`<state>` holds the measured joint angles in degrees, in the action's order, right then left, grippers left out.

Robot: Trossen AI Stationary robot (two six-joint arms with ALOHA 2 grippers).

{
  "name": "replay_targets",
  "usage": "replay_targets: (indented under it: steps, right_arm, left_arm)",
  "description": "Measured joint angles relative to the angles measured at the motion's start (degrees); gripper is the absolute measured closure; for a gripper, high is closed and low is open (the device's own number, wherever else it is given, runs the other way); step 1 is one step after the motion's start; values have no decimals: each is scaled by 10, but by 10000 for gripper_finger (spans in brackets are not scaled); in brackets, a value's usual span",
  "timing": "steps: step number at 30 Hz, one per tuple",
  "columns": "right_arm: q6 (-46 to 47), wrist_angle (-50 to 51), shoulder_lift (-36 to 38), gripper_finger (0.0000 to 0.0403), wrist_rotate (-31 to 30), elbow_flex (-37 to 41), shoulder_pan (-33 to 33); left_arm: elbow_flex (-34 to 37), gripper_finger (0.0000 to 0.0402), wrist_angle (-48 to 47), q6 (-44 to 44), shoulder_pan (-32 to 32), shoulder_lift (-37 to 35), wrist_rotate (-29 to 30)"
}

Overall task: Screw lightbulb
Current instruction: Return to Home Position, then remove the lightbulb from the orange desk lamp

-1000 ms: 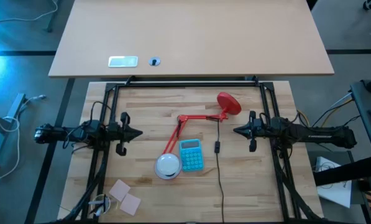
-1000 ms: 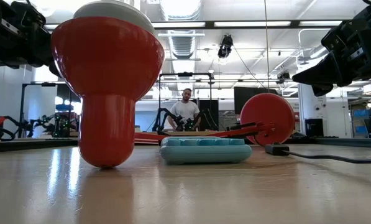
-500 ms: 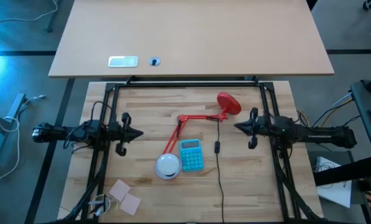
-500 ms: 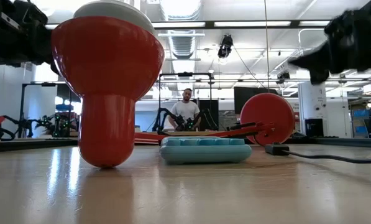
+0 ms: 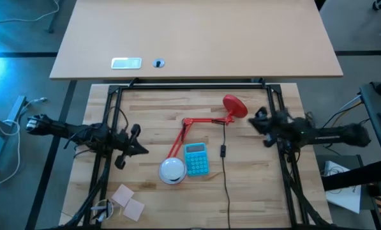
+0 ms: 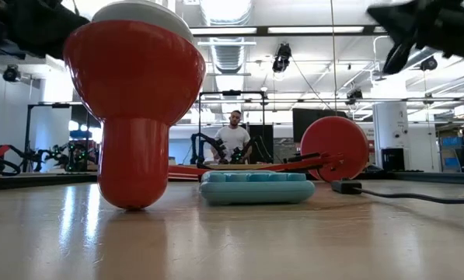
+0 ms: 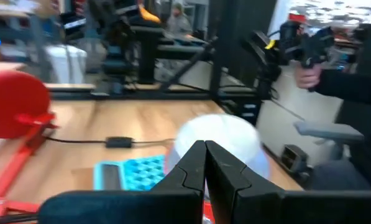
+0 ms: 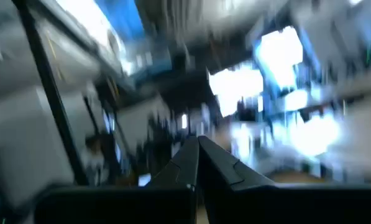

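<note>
Wooden table (image 5: 145, 108) with a red desk lamp lying on it: round base (image 5: 235, 105) toward the right, jointed arm (image 5: 189, 131) running back to the shade (image 5: 172, 170), which sits face-up near the front centre. In the low view the shade (image 6: 134, 101) stands as a red funnel, white dome on top. The white dome in the shade could be the lightbulb (image 7: 219, 140) or the shade's white inside; cannot tell which. A blue calculator (image 5: 196, 159) lies just beside the shade, touching or nearly so. Black cord (image 5: 225, 172) with an inline switch runs to the front edge. Two pinkish sticky notes (image 5: 128, 202) at front left. Left gripper (image 5: 141, 151) hangs left of the shade, near but apart, tips pressed together, nothing between them; its wrist view shows fingertips (image 7: 204, 152) meeting before the white dome. Right gripper (image 5: 253, 121) is just right of the lamp base, raised, tips likewise together and empty. A person (image 6: 233, 136) stands far behind.
</note>
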<state>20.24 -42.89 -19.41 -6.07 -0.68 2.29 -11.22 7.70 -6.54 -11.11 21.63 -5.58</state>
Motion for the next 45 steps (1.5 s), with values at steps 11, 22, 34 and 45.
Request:
replay_targets:
  steps: [11,22,34,45]
  right_arm:
    - [-32,-14,-535,402,-41,-254,-124]
    - [-24,75,-743,402,17,-467,-188]
    - [34,187,-788,403,16,-558,-238]
    - [15,296,-874,403,16,-684,-247]
  left_arm:
    - [24,401,48,-84,-11,93,61]
    - [24,401,134,-108,-41,206,60]
    - [6,401,237,-70,-42,319,93]
    - [-53,401,232,-33,-42,413,106]
